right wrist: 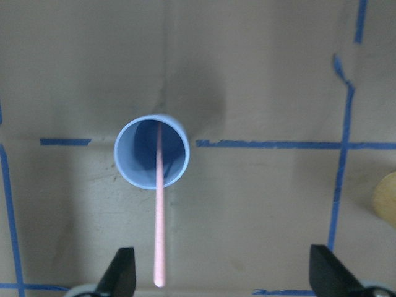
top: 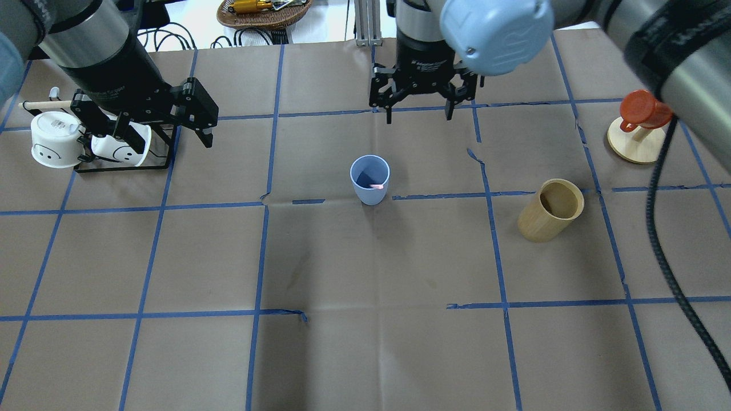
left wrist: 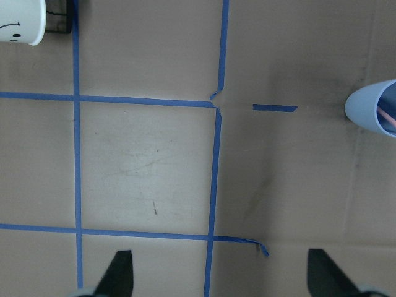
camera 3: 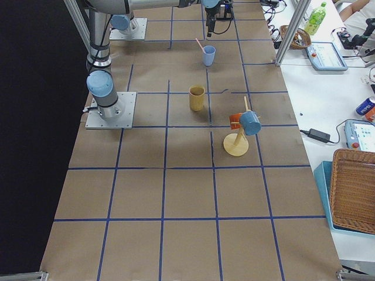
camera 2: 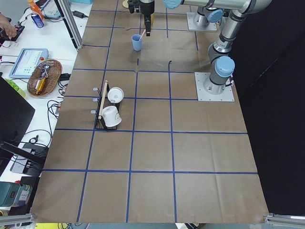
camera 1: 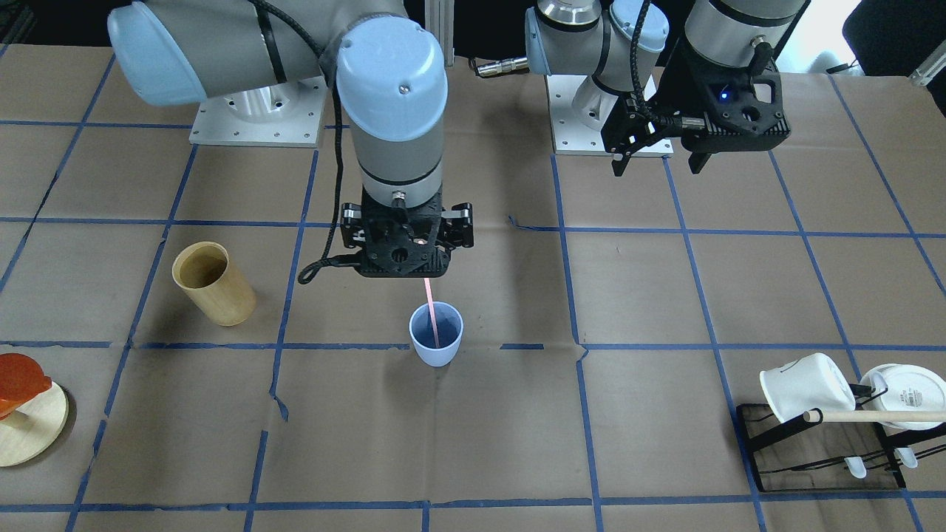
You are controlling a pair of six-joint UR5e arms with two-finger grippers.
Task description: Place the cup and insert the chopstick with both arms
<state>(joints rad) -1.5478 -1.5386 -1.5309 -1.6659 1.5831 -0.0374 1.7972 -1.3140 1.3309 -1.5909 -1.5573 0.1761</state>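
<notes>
The light blue cup stands upright near the table's middle, also in the overhead view. The pale pink chopstick stands in it, leaning on the rim, with its top end free. In the right wrist view the stick rises out of the cup between widely parted fingers that do not touch it. My right gripper is open, moving high above the table. My left gripper is open and empty, raised beside the mug rack; its wrist view shows the cup at the right edge.
A tan wooden cup stands to the robot's right of the blue cup. A black rack with white mugs and a wooden dowel sits at the left. A red cup on a round wooden stand is at the far right.
</notes>
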